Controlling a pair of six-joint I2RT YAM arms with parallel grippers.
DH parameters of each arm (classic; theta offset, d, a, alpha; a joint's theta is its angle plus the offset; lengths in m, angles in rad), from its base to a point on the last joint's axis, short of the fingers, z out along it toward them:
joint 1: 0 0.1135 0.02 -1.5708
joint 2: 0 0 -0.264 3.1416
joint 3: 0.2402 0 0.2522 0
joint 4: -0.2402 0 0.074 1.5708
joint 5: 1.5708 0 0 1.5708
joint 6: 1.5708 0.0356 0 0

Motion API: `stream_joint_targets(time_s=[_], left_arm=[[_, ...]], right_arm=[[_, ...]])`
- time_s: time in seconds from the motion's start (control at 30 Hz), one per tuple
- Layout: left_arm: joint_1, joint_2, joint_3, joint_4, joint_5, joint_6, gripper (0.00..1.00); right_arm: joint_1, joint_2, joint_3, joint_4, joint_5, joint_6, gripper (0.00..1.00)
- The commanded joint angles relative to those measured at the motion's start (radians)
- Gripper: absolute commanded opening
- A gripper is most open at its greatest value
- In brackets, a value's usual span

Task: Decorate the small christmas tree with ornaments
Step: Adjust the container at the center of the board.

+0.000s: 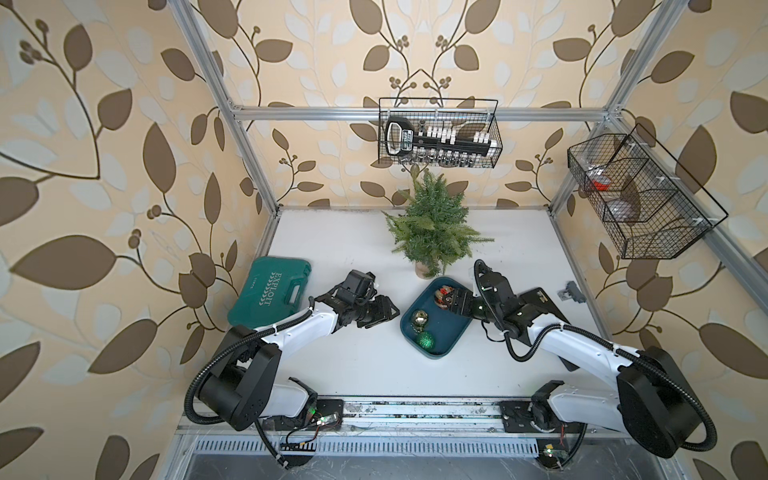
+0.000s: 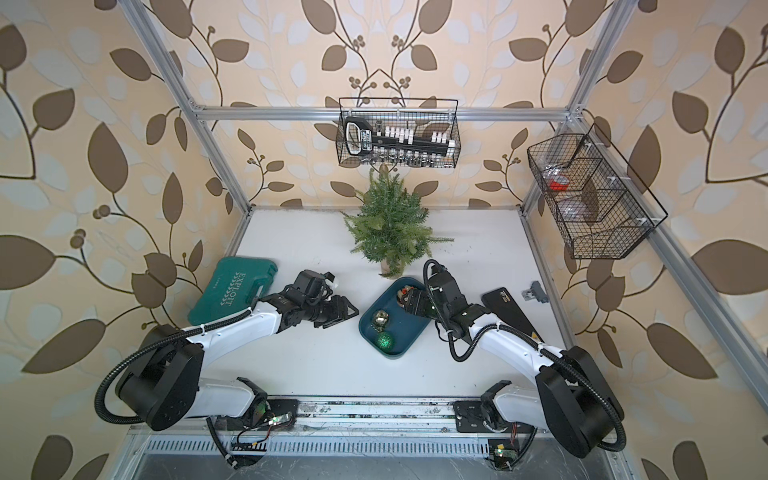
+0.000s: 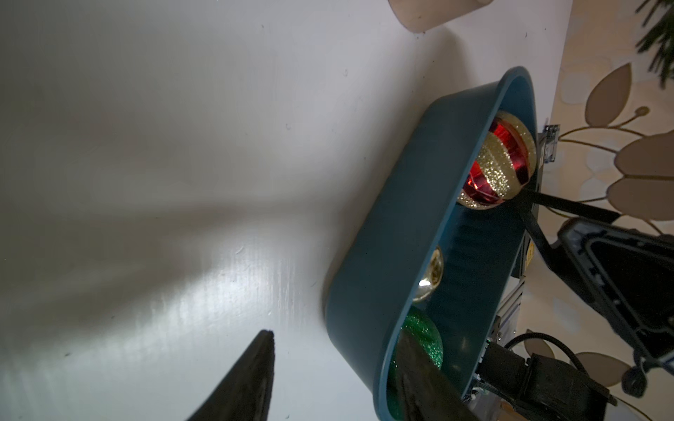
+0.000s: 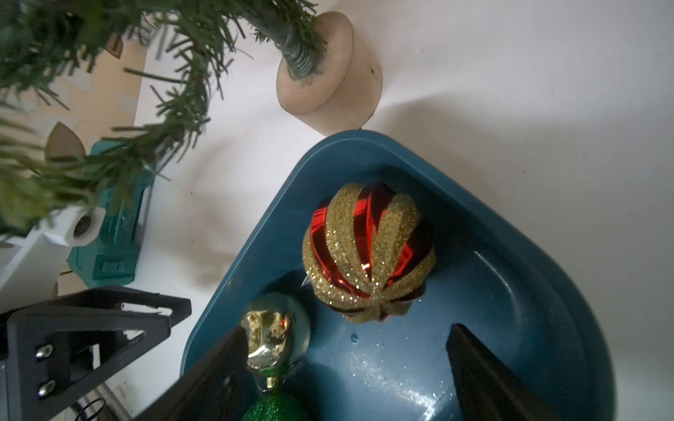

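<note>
The small christmas tree (image 1: 432, 232) stands bare at the back middle of the table, on a tan base (image 4: 328, 84). In front of it a blue tray (image 1: 451, 332) holds the ornaments: a red-and-gold ribbed bauble (image 4: 368, 251), a shiny gold one (image 1: 419, 318) and a green glitter one (image 1: 426, 340). My right gripper (image 4: 346, 335) is open inside the tray, its tips just short of the red-and-gold bauble, the gold one beside one finger. My left gripper (image 3: 333, 333) is open at the tray's left end, holding nothing; one finger (image 3: 419, 382) overlaps the rim in front of the green bauble.
A green tool case (image 1: 270, 297) lies at the table's left edge behind the left arm. A flat black object (image 1: 540, 305) and a small grey clip (image 1: 571, 291) lie at the right. Wire baskets hang on the back rail (image 1: 438, 133) and right rail (image 1: 640, 195).
</note>
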Motion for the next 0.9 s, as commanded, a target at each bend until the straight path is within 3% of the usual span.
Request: stream_joint_targets(time_s=[0.0, 0.53, 0.73, 0.87], left_arm=[[-0.027, 0.041, 0.022, 0.041, 0.027, -0.003, 0.51], [-0.085, 0.105, 0.037, 0.063, 0.027, -0.017, 0.45], [-0.094, 0.093, 0.036, 0.061, 0.026, -0.023, 0.44], [-0.097, 0.076, 0.031, 0.060, 0.021, -0.028, 0.44]], right_arm=[[0.004, 0.051, -0.002, 0.037, 0.028, 0.016, 0.85], [0.022, 0.217, 0.053, 0.059, 0.066, 0.067, 0.85], [0.024, 0.250, 0.050, 0.078, 0.055, 0.076, 0.80], [0.025, 0.245, 0.049, 0.083, 0.039, 0.077, 0.70]])
